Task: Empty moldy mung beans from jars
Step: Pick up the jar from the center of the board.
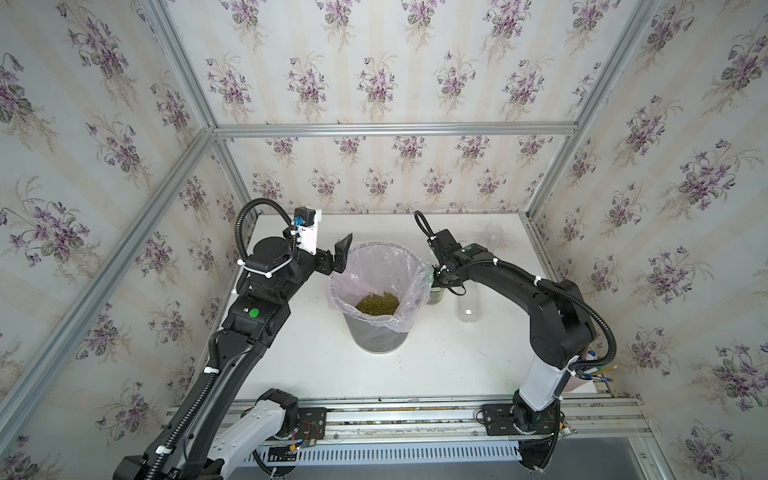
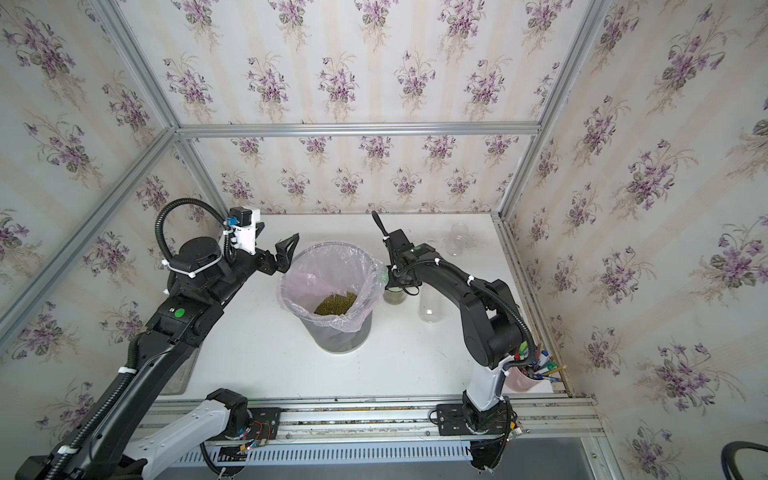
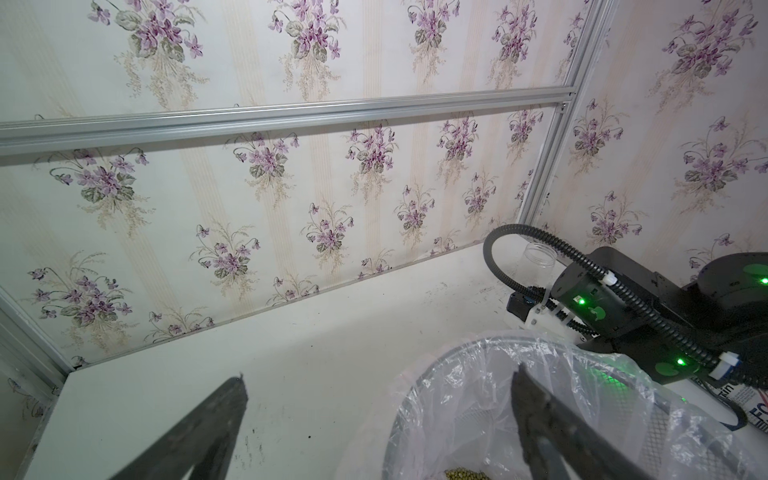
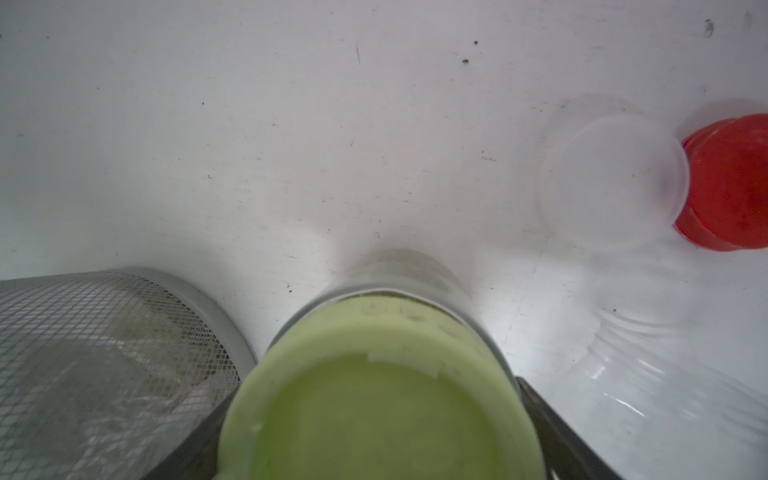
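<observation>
Where the right gripper [image 4: 370,390] points down at the table, its two fingers [image 4: 552,432] straddle the pale green lid [image 4: 374,419] of a small clear jar [image 1: 436,296]. One finger lies close against each side of the lid's rim, but whether they pinch it or merely flank it cannot be told. That jar stands upright on the white tabletop [image 1: 415,370] with olive-green showing through its wall. It is just to the right of the grey mesh bin [image 1: 380,338], with a narrow strip of table between them. The bin's wall crowds one finger, and a lidless, empty clear jar [image 1: 468,307] lies on its side just beside the other, so the gripper works in the gap between the two. Near that empty jar a translucent white lid [image 4: 615,178] and a red lid [image 4: 731,183] lie flat on the table, side by side and touching; they show only in the right wrist view. A second empty clear jar [image 1: 493,235] stands near the far right corner. A pinkish plastic liner [image 1: 353,282] folds over the bin's rim, and a heap of mung beans [image 1: 377,303] lies at the bottom. The left gripper [image 1: 339,257] hangs beside the bin's far left rim, jaws spread wide with nothing between them. A pink cup of pens [image 2: 523,380] stands at the near right corner, beside the right arm's lower link.
</observation>
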